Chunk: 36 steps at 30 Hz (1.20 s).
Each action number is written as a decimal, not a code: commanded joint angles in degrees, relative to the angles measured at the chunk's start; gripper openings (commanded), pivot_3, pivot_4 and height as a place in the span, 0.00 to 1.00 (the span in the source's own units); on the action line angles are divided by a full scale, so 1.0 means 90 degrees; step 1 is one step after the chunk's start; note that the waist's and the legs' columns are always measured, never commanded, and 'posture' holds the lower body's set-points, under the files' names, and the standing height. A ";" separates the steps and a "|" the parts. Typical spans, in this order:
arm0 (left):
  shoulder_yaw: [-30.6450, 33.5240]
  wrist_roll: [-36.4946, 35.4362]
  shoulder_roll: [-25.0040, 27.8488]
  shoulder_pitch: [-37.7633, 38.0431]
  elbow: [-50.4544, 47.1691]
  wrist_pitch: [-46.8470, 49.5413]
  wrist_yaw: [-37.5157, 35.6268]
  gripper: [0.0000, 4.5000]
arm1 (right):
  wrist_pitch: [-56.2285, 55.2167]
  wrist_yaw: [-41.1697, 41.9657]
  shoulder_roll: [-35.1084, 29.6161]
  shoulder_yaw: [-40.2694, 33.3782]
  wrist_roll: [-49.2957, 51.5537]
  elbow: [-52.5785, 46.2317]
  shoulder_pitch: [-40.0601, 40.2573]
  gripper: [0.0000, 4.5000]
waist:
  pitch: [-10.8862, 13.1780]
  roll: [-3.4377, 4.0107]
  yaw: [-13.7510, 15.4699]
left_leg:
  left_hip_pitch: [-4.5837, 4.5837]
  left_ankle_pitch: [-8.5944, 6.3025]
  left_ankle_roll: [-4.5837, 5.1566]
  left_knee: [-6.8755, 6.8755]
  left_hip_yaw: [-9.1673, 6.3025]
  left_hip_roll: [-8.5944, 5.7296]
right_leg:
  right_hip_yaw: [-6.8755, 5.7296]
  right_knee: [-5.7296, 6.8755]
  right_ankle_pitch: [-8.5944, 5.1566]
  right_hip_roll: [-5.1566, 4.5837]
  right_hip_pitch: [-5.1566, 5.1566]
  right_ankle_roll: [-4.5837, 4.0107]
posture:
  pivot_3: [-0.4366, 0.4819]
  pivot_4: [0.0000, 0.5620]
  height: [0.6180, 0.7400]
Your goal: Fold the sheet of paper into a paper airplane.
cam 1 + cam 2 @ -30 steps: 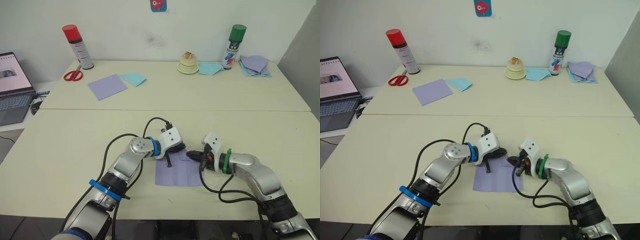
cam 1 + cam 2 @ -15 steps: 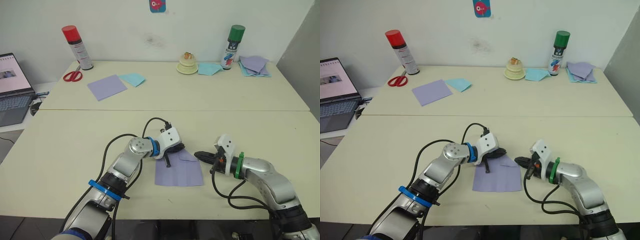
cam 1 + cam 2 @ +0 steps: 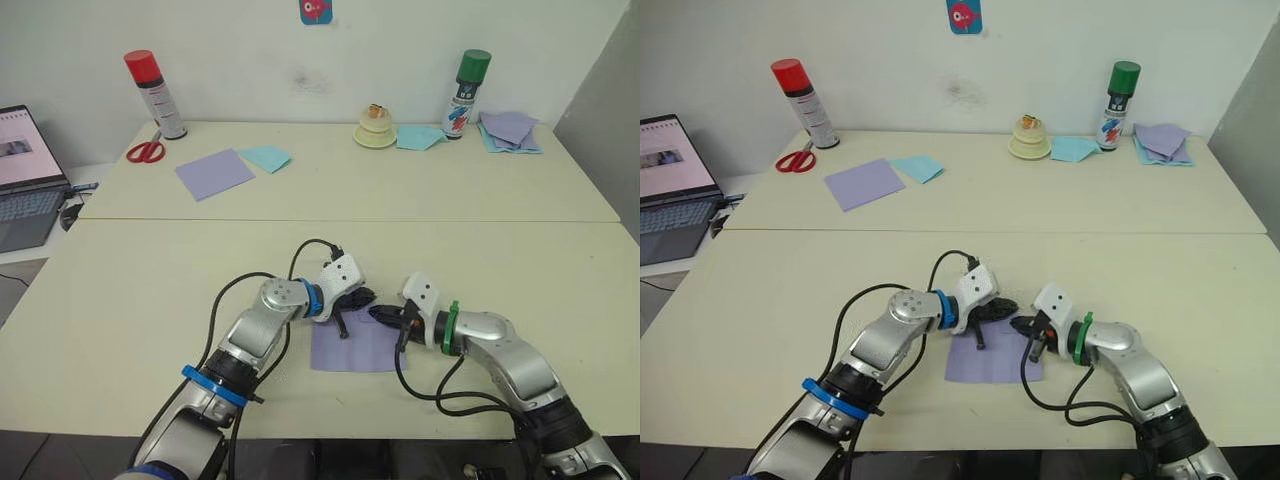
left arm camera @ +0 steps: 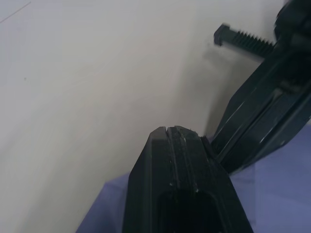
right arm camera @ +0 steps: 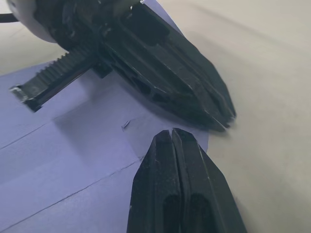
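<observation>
Both closed hands, left hand (image 3: pixel 362 297) and right hand (image 3: pixel 380 313), rest on the sheet of paper (image 3: pixel 358 346).

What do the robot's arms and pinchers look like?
Both arms are shiny silver metal with loopy black cables. The left arm wears blue rings, the right arm a green ring. Each has a white wrist block and black pointy ribbed fingers: left gripper, right gripper.

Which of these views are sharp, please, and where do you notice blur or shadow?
Eye views: evenly lit and sharp, with soft shadows under the arms beside the paper. Left wrist view: the left tool is close and soft, and the right tool casts a faint shadow on the table. Right wrist view: the creases are crisp, and the near right tool is blurred.
</observation>
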 commanded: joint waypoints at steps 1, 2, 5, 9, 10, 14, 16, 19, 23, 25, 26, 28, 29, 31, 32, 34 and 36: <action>-0.0176 0.0298 0.0179 0.0056 0.0013 0.0186 0.0082 0.00 | 0.0024 -0.0074 0.0015 0.0063 -0.0168 0.0154 0.0005 0.01 | 0.0000 0.0001 -0.0020 | 0.0001 0.0000 0.0000 0.0000 0.0000 0.0002 | 0.0001 0.0002 0.0000 0.0005 -0.0002 0.0000 | 0.48 0.27 1.00; -0.0242 0.0420 0.0229 0.0049 0.0124 0.0253 0.0139 0.00 | 0.0019 -0.0072 0.0015 0.0065 -0.0172 0.0157 0.0004 0.01 | -0.0001 0.0001 -0.0020 | 0.0002 0.0000 0.0000 -0.0001 0.0000 0.0004 | 0.0003 0.0005 0.0000 0.0008 -0.0003 0.0000 | 0.48 0.27 1.00; -0.0253 0.0665 0.0336 0.0029 0.0380 0.0369 0.0385 0.00 | 0.0011 -0.0074 0.0003 0.0065 -0.0193 0.0151 0.0019 0.01 | -0.0002 0.0001 -0.0015 | 0.0006 0.0000 0.0000 0.0002 0.0000 0.0003 | 0.0002 0.0006 0.0000 0.0008 0.0003 -0.0001 | 0.48 0.27 1.00; 0.0044 0.0830 0.0601 0.0027 0.0564 0.0410 0.0821 0.00 | -0.0008 -0.0081 -0.0010 0.0070 -0.0232 0.0150 0.0056 0.01 | -0.0005 0.0003 -0.0020 | 0.0013 -0.0006 0.0011 0.0002 0.0001 0.0004 | 0.0008 0.0007 0.0000 0.0009 0.0005 0.0000 | 0.48 0.27 1.00; 0.0161 0.0787 0.0635 0.0042 0.0545 0.0400 0.0918 0.00 | -0.0018 -0.0074 -0.0004 0.0073 -0.0241 0.0163 0.0061 0.01 | -0.0007 0.0003 -0.0035 | 0.0019 -0.0006 0.0010 0.0001 0.0002 0.0006 | 0.0010 0.0008 0.0000 0.0010 0.0007 0.0001 | 0.48 0.27 1.00; 0.0585 0.0586 0.0706 0.0124 0.0241 0.0278 0.1253 0.00 | -0.0025 -0.0019 0.0074 0.0115 -0.0248 0.0239 0.0031 0.01 | -0.0007 0.0004 -0.0115 | 0.0039 -0.0004 0.0008 -0.0002 0.0001 0.0011 | 0.0013 0.0010 -0.0016 0.0011 0.0024 0.0028 | 0.48 0.27 1.00; 0.1199 0.0244 0.0698 0.0181 -0.0102 0.0321 0.1492 0.00 | -0.0065 0.0040 0.0159 0.0175 -0.0243 0.0330 -0.0032 0.01 | -0.0006 0.0004 -0.0155 | 0.0040 -0.0005 0.0008 -0.0003 0.0000 0.0011 | 0.0014 0.0010 -0.0016 0.0010 0.0025 0.0027 | 0.48 0.27 1.00; 0.2048 -0.0302 0.0690 0.0300 -0.0587 0.0629 0.1713 0.00 | -0.0129 0.0093 0.0233 0.0222 -0.0273 0.0431 -0.0113 0.01 | -0.0006 0.0003 -0.0170 | 0.0033 -0.0004 0.0006 -0.0003 0.0000 0.0011 | 0.0017 0.0014 -0.0011 0.0009 0.0008 0.0018 | 0.48 0.27 1.00; 0.3206 -0.1917 0.0646 0.0953 -0.1779 0.1863 0.1345 0.24 | -0.0187 0.0153 0.0324 0.0250 -0.0293 0.0586 -0.0261 0.00 | -0.0006 0.0003 -0.0175 | 0.0012 0.0005 -0.0010 -0.0001 -0.0003 0.0013 | 0.0013 0.0014 0.0003 -0.0002 -0.0008 -0.0005 | 0.48 0.27 1.00; 0.3388 -0.2578 0.0705 0.1486 -0.2343 0.2485 0.1079 0.38 | -0.0217 0.0189 0.0347 0.0266 -0.0307 0.0651 -0.0318 0.00 | -0.0010 0.0009 -0.0173 | 0.0011 0.0007 -0.0014 -0.0001 0.0002 0.0009 | 0.0016 0.0014 0.0003 -0.0007 -0.0009 -0.0005 | 0.48 0.27 1.00; 0.3438 -0.2771 0.0722 0.1625 -0.2495 0.2668 0.1054 0.44 | -0.0228 0.0199 0.0351 0.0271 -0.0310 0.0674 -0.0337 0.00 | -0.0010 0.0010 -0.0171 | 0.0012 0.0009 -0.0016 -0.0001 0.0004 0.0007 | 0.0018 0.0010 0.0003 -0.0009 -0.0009 -0.0005 | 0.48 0.27 1.00; 0.3454 -0.2931 0.0619 0.1806 -0.2579 0.2851 0.1246 0.58 | -0.0256 0.0204 0.0361 0.0271 -0.0317 0.0733 -0.0377 0.00 | -0.0008 0.0007 -0.0151 | 0.0009 0.0008 -0.0015 -0.0001 0.0002 0.0005 | 0.0017 0.0009 0.0003 -0.0008 -0.0010 -0.0005 | 0.48 0.27 1.00; 0.3430 -0.2937 0.0595 0.1833 -0.2572 0.2876 0.1341 0.64 | -0.0265 0.0202 0.0365 0.0272 -0.0318 0.0755 -0.0390 0.00 | -0.0008 0.0007 -0.0141 | 0.0007 0.0006 -0.0012 -0.0001 -0.0002 0.0005 | 0.0014 0.0010 0.0003 -0.0008 -0.0011 -0.0005 | 0.48 0.27 1.00; 0.3217 -0.2752 0.0521 0.1821 -0.2409 0.2732 0.1493 0.72 | -0.0274 0.0187 0.0367 0.0271 -0.0315 0.0762 -0.0392 0.00 | -0.0008 0.0006 -0.0123 | 0.0007 -0.0002 0.0002 -0.0001 -0.0006 0.0006 | 0.0012 0.0012 0.0004 -0.0008 -0.0009 -0.0006 | 0.48 0.27 1.00; 0.3120 -0.2683 0.0462 0.1807 -0.2314 0.2643 0.1545 0.72 | -0.0267 0.0176 0.0366 0.0271 -0.0309 0.0746 -0.0385 0.00 | -0.0008 0.0007 -0.0121 | 0.0007 -0.0002 0.0002 -0.0001 -0.0008 0.0007 | 0.0010 0.0012 0.0006 -0.0007 -0.0006 -0.0010 | 0.48 0.27 1.00; 0.2946 -0.2622 0.0343 0.1794 -0.2181 0.2487 0.1582 0.72 | -0.0247 0.0155 0.0362 0.0270 -0.0305 0.0704 -0.0362 0.00 | -0.0008 0.0007 -0.0120 | 0.0011 -0.0001 0.0002 0.0000 -0.0003 0.0006 | 0.0010 0.0011 0.0006 -0.0006 -0.0001 -0.0010 | 0.48 0.27 1.00; 0.2815 -0.2616 0.0207 0.1744 -0.2026 0.2409 0.1618 0.72 | -0.0224 0.0130 0.0356 0.0261 -0.0303 0.0655 -0.0336 0.00 | -0.0008 0.0006 -0.0123 | 0.0011 -0.0001 0.0002 0.0000 0.0000 0.0005 | 0.0011 0.0009 0.0006 -0.0005 0.0000 -0.0010 | 0.48 0.27 1.00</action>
